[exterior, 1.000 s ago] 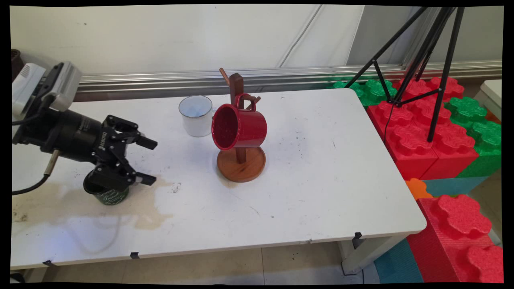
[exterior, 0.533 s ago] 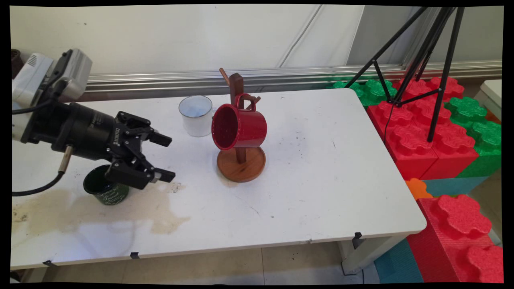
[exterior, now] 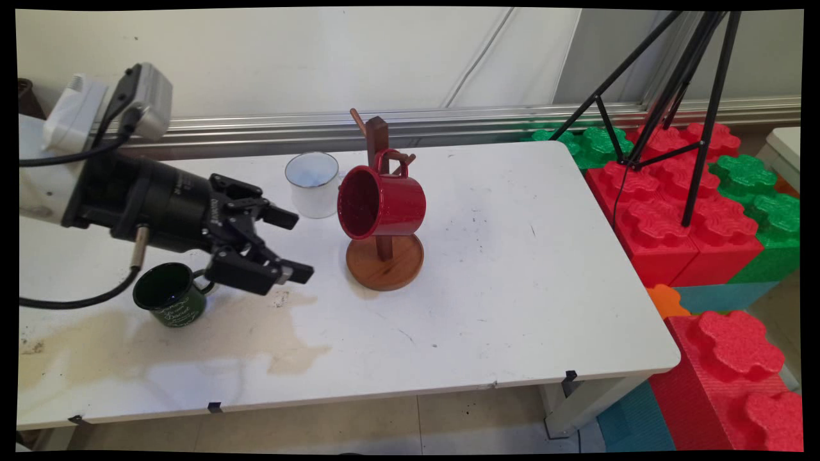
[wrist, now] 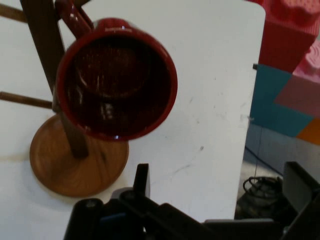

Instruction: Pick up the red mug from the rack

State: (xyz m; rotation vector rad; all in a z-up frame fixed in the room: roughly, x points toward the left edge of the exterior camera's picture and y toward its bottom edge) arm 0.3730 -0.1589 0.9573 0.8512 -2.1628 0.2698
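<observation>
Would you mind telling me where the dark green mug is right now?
In the main view, the dark green mug stands upright on the white table's left side, just beside and below the open pincer, left of the wooden mug stand.

I see a white table (exterior: 512, 307) with a brownish stain (exterior: 192, 333) toward its near left corner and black tape tabs (exterior: 214, 406) along the near edge. Behind it stands a pale wall (exterior: 256, 57) with a metal rail (exterior: 448, 118) running along its base. Past the right edge, big red (exterior: 666, 205), green (exterior: 762, 211) and teal foam blocks (exterior: 724, 294) are stacked on the floor, and a black tripod (exterior: 692, 83) stands on them. Beige floor tiles (exterior: 384, 429) show under the near edge.
</observation>
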